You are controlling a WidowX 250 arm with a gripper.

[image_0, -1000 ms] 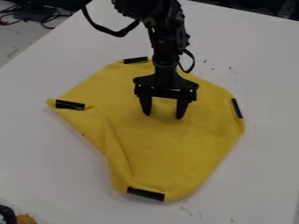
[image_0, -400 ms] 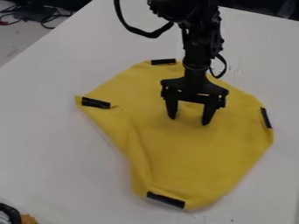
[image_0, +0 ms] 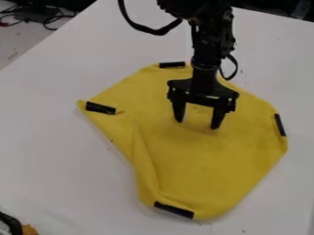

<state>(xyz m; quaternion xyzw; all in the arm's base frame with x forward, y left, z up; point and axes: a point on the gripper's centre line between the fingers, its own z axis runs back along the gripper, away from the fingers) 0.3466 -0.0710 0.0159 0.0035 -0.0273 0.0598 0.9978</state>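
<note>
The black gripper (image_0: 197, 125) hangs down over the upper middle of a yellow cloth (image_0: 196, 165), its two fingertips apart and at or just above the fabric. Nothing is held between them. The cloth lies mostly flat, with a fold running down its left side toward the bottom corner. Strips of black tape mark its edges: a top strip (image_0: 172, 64), a left strip (image_0: 100, 108), a right strip (image_0: 279, 125) and a bottom strip (image_0: 173, 210).
The white table (image_0: 55, 151) surrounds the cloth on all sides. At the lower left corner is a black and orange object (image_0: 28, 229). Dark cables (image_0: 52, 20) lie beyond the table at the upper left.
The gripper and the cloth have both shifted right and slightly down together since the earliest frame. Since the middle frame the gripper has risen very slightly, while the cloth has barely moved.
</note>
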